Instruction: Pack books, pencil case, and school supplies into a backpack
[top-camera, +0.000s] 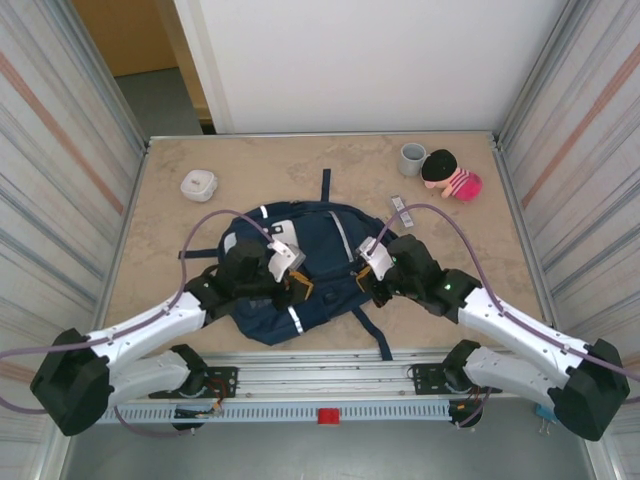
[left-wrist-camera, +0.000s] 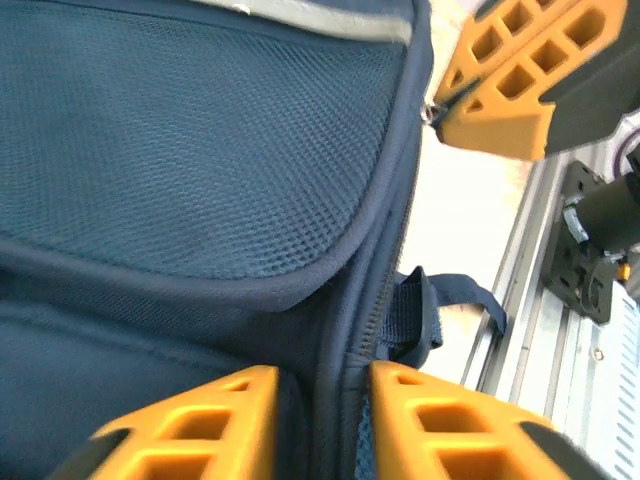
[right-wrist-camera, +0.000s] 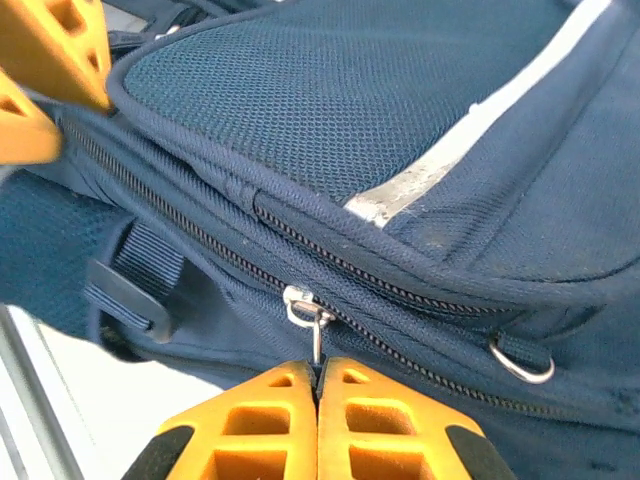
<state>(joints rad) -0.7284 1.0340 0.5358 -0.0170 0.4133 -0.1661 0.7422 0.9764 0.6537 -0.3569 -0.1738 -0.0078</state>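
The right gripper (right-wrist-camera: 318, 370) pinches shut on the backpack (right-wrist-camera: 330, 100) zipper pull (right-wrist-camera: 305, 310). The left gripper (left-wrist-camera: 322, 378) sits half open over the backpack seam, gripping nothing. Next job, I think: tug the zipper open.

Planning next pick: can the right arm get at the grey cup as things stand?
Probably not yet: the right gripper is shut on the zipper pull of the backpack. Once released, nothing tall stands between it and the cup.

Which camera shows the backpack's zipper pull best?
The right wrist view: the metal zipper pull sits close and sharp, pinched in the shut right pincer. The left wrist view catches it small at that pincer's tip; from the top view it is too small to tell.
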